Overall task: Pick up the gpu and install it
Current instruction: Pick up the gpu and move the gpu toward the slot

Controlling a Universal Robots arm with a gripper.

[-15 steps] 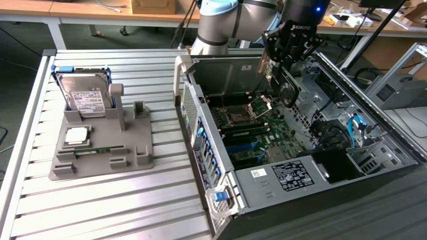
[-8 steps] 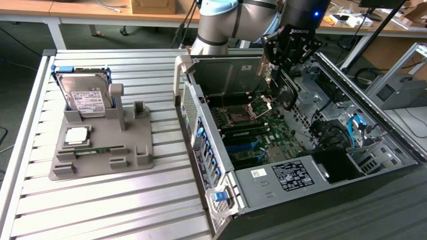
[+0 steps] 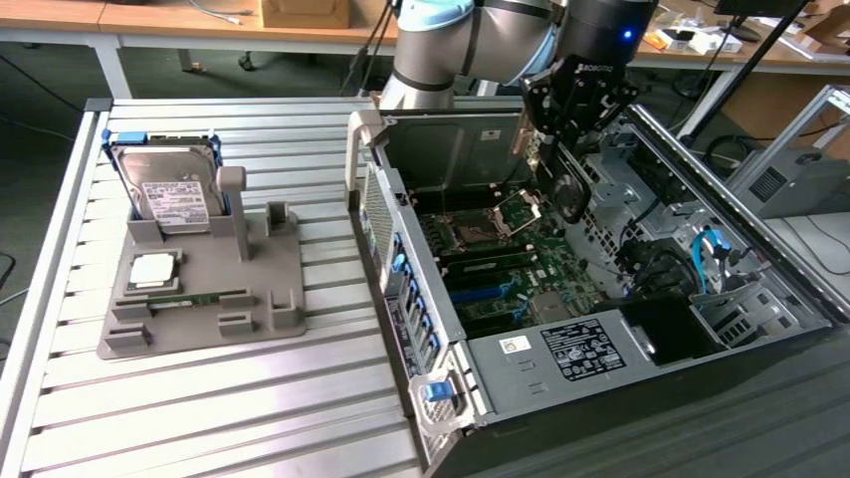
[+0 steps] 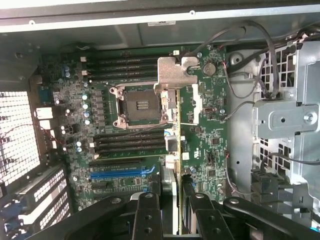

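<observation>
I see the black two-fingered gripper pinching the gpu, a thin dark rectangular card with a round black fan, by its upper edge. The card hangs upright inside the open grey metal computer case, above the green motherboard, not seated.

A desk of ribbed aluminium slats, edged by a silver rail, is seen under bright, even light. Beyond its far edge a row of wooden worktops on white frames is set, on which a cardboard box and loose cables are left. A dark floor is glimpsed past the desk's edge at the exterior view's left, while a grey metal cabinet is placed off the opposite edge, near a slanting black pole.
</observation>
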